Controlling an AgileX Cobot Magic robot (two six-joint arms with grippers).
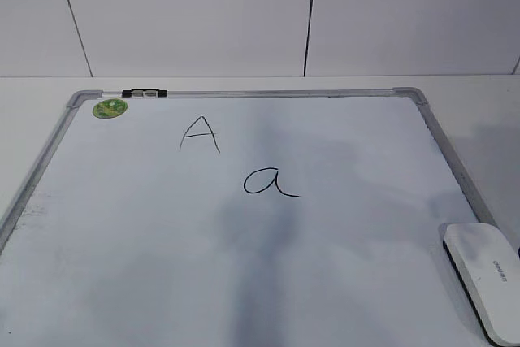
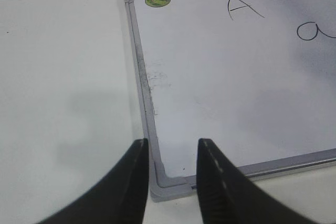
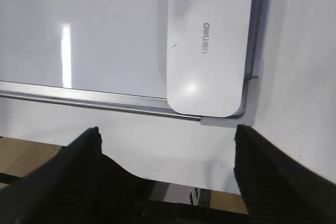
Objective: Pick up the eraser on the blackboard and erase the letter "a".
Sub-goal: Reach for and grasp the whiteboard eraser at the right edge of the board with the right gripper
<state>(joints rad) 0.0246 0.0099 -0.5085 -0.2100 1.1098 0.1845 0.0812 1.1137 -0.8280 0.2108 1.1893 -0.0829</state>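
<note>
The white rounded oblong plastic eraser (image 3: 210, 45) with small grey lettering on its top lies flat in the near right corner of the large white dry-erase blackboard (image 1: 146, 241), silver-framed, its near end reaching the grey corner piece and its long right side running along the frame rail. Judgement: a hard, smooth shell, rigid and probably light; glossy top reflects the lamp, so likely slippery under the pads. A black underside shows along its edge in the exterior view (image 1: 481, 275). Best hold looks to be across the short width, at the middle of the long sides, low enough to bear on the shell walls rather than the curved top; the frame rail close against the right side may crowd one finger. Right gripper (image 3: 168, 135) stands wide open, nothing in it, hovering over the table edge just short of the eraser's near end, jaws spread wider than the eraser. Left gripper (image 2: 172, 148) is partly open and empty, above the near left corner of the board. The small cursive letter "a" (image 1: 270, 181) in thin black marker, oval loop with tail, sits near the board's middle, well apart from the eraser, below and right of the pointed capital "A" (image 1: 200, 133). Nothing erased yet.
</note>
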